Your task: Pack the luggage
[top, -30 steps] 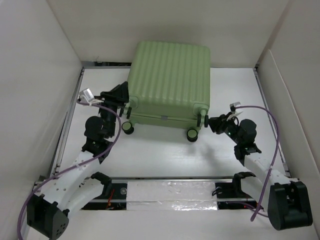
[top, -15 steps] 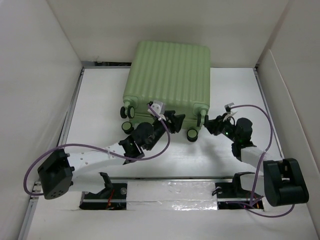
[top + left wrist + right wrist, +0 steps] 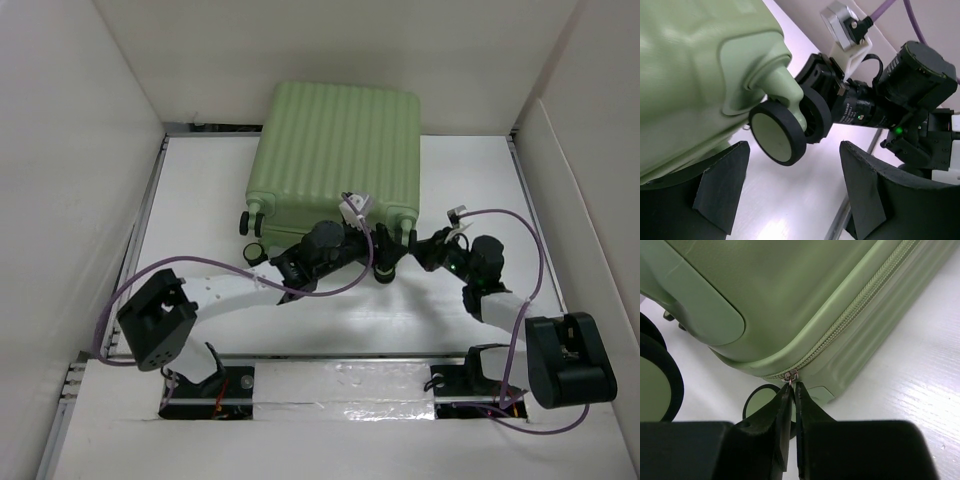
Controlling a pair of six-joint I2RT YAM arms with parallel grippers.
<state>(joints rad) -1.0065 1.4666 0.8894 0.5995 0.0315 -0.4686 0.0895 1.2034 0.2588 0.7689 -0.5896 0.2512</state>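
Observation:
The luggage is a light-green ribbed suitcase lying closed at the back of the table, its black wheels facing me. My left arm reaches across its front. The left gripper is open at the front right wheel. In the left wrist view that wheel sits just beyond the spread fingers, and the left gripper holds nothing. My right gripper is at the suitcase's front right corner. In the right wrist view the right gripper is shut on the metal zipper pull of the closed zipper.
White walls box in the table on the left, back and right. The front left wheels stand by the left arm's forearm. The right arm's wrist and camera are very close to the left gripper. Purple cables loop over both arms.
My left arm has swung from the suitcase's left side across its front to the right front wheel. The right gripper has stayed at the front right corner.

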